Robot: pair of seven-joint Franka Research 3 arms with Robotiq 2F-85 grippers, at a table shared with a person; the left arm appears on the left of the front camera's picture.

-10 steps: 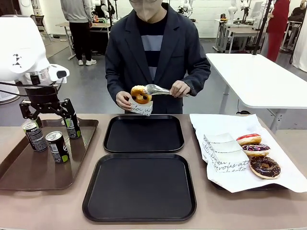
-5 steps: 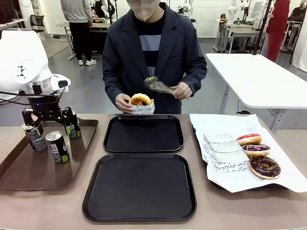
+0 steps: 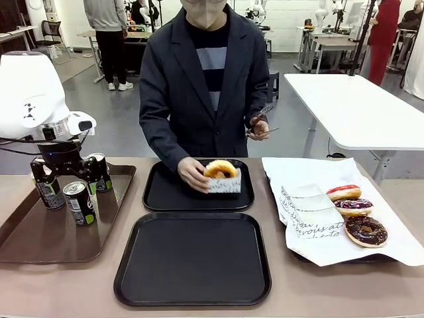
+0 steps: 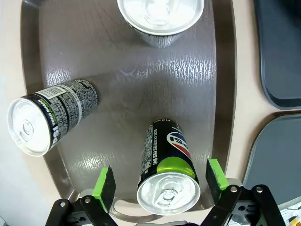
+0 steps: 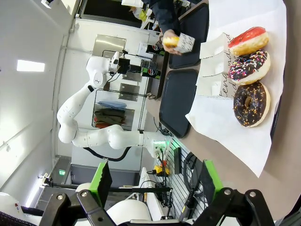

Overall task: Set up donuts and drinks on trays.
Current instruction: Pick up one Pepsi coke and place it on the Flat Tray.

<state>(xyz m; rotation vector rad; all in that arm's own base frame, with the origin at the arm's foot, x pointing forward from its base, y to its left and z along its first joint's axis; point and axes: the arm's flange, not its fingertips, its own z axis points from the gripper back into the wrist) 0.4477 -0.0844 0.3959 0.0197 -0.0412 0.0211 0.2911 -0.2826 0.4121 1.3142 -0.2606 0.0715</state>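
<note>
a: what can't you make out from the front?
b: the brown tray (image 3: 40,232) runs off the left edge and the white paper (image 3: 397,246) off the right. the sleeve (image 3: 226,186) hides the donut's (image 3: 220,169) lower half, and its print is too small for you to read.
a: and from the left wrist?
b: the top edge cuts the upper can (image 4: 160,19). the upper black tray (image 4: 282,47) and the lower black tray (image 4: 277,160) both run off the right.
</note>
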